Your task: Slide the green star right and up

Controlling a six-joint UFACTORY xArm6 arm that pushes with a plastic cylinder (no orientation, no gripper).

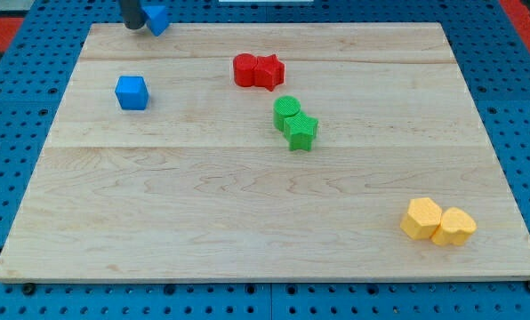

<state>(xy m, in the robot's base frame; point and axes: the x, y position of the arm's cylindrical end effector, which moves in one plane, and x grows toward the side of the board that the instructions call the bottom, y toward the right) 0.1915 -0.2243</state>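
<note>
- The rod's tip (134,28) sits at the view's top left edge of the wooden board (203,222); it has no fingers to open or close, and touches a blue block (158,19).
- A blue cube (132,92) lies below it, apart.
- The green star (301,132) lies near the middle, touching a green cylinder (287,111).
- Above them sit a red cylinder (244,69) and a red star (269,71), touching.
- Two yellow blocks (437,221) lie bottom right.
</note>
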